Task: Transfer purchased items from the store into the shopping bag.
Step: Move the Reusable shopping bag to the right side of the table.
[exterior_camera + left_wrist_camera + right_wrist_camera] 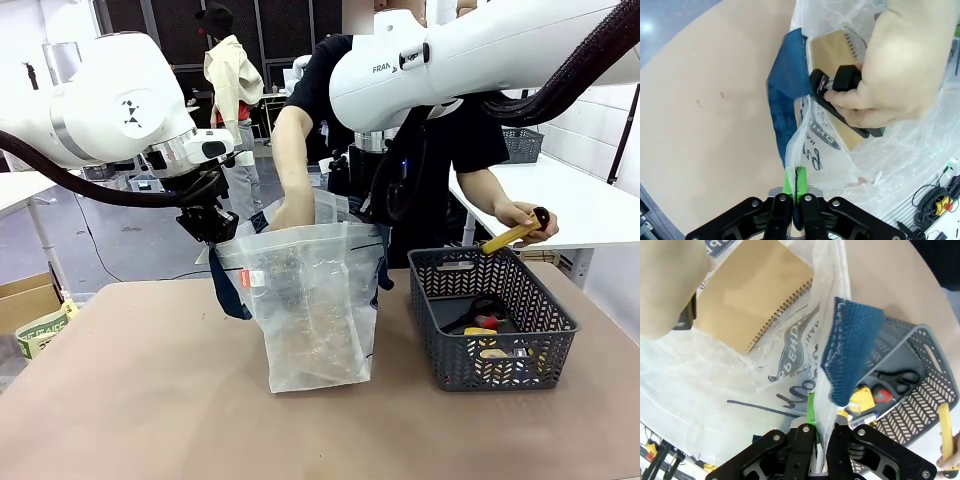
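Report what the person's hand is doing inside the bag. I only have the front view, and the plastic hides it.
Observer: In the left wrist view the hand holds a black item inside the shopping bag, over a tan spiral-bound notebook.
Operator: Confirm how the grippers hold the bag.
Observer: The left gripper is shut on the bag's rim beside a blue strap; the right gripper is shut on the rim by the other strap.
Operator: List what lies in the basket.
Observer: The right wrist view shows black-handled scissors, a yellow pack and a red pack in the basket.
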Robot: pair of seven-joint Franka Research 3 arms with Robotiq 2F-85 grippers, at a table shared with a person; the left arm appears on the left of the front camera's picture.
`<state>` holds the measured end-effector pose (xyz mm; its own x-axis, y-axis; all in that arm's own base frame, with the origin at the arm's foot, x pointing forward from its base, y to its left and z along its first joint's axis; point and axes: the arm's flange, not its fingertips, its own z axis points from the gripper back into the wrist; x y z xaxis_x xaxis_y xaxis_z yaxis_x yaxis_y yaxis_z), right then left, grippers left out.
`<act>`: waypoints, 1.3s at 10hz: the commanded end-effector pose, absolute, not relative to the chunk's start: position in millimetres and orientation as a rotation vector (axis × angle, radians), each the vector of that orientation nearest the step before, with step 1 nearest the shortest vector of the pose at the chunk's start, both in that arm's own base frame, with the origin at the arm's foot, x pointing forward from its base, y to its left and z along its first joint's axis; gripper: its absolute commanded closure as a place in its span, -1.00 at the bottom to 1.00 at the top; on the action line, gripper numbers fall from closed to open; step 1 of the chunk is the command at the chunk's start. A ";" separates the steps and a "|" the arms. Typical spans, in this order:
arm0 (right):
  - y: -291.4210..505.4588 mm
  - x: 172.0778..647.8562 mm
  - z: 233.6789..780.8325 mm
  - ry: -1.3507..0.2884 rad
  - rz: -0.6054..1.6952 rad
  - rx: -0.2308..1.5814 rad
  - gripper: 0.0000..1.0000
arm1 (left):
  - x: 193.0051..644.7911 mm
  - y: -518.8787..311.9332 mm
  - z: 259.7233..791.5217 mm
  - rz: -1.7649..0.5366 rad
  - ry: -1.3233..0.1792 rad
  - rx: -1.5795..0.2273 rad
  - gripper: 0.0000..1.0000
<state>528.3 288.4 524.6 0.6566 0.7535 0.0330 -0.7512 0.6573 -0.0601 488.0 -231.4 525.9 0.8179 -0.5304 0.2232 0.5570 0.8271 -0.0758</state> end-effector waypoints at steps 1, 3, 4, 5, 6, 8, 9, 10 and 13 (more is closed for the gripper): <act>286.4 528.7 525.0 -0.056 0.849 -0.045 1.00 | 487.4 -228.4 525.3 -0.570 -0.189 -0.134 1.00; 286.4 528.7 525.0 -0.056 0.849 -0.045 1.00 | 487.4 -228.4 525.3 -0.570 -0.189 -0.134 1.00; 286.4 528.7 525.0 -0.056 0.849 -0.045 1.00 | 487.4 -228.4 525.3 -0.570 -0.189 -0.134 1.00; 286.4 528.7 525.0 -0.056 0.849 -0.045 1.00 | 487.4 -228.4 525.3 -0.570 -0.189 -0.134 1.00; 286.4 528.7 525.0 -0.056 0.849 -0.045 1.00 | 487.4 -228.4 525.3 -0.570 -0.189 -0.134 1.00; 286.4 528.7 525.0 -0.056 0.849 -0.045 1.00 | 487.4 -228.4 525.3 -0.570 -0.189 -0.134 1.00; 286.4 528.7 525.0 -0.056 0.849 -0.045 1.00 | 487.4 -228.4 525.3 -0.570 -0.189 -0.134 1.00; 286.4 528.7 525.0 -0.056 0.849 -0.045 1.00 | 487.4 -228.4 525.3 -0.570 -0.189 -0.134 1.00; 286.4 528.7 525.0 -0.056 0.849 -0.045 1.00 | 487.4 -228.4 525.3 -0.570 -0.189 -0.134 1.00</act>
<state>528.3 288.3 524.6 0.6568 0.7534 0.0324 -0.7512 0.6574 -0.0599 488.0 -231.3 525.8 0.8181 -0.5302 0.2228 0.5568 0.8272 -0.0758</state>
